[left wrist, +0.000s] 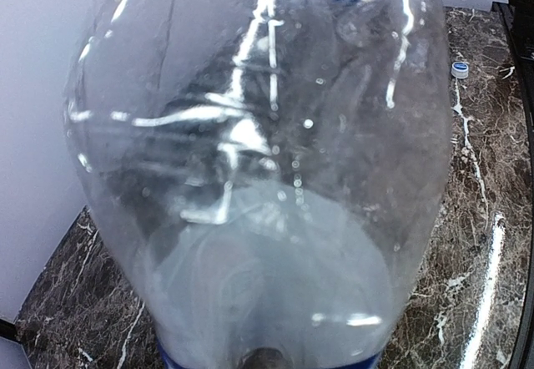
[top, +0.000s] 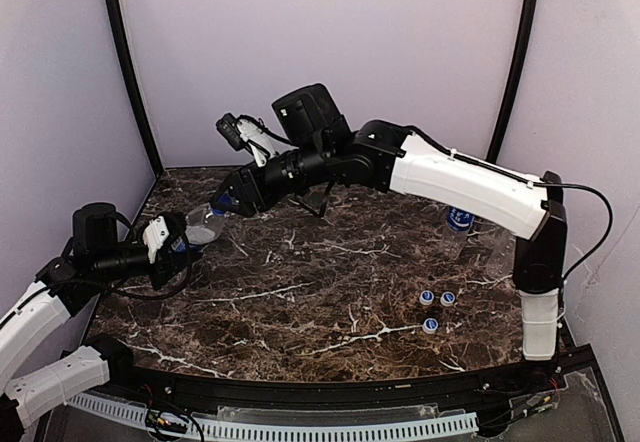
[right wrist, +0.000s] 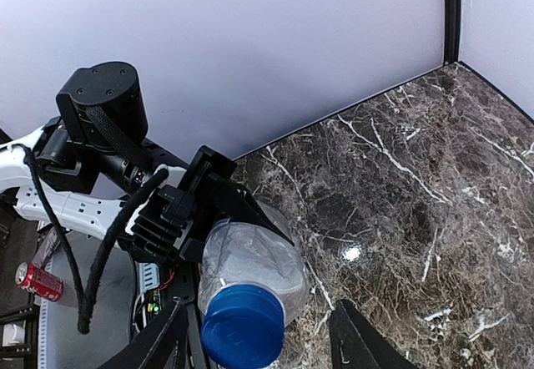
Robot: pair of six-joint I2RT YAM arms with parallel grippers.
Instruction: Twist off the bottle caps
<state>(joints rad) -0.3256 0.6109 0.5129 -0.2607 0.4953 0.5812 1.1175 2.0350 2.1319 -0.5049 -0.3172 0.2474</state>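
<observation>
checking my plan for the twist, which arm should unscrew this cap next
Right. The right fingers straddle the blue cap, ready to close and twist; the left fingers grip the bottle, steadying it.

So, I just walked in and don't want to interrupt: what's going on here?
The left gripper is clamped on a clear plastic bottle, holding it at the left side of the dark marbled table. The right gripper sits at the bottle's blue screw cap, jaws open on either side and not yet gripping it. Three small round loose caps lie on the table's right side, near a bottle with a dark blue label.
</observation>
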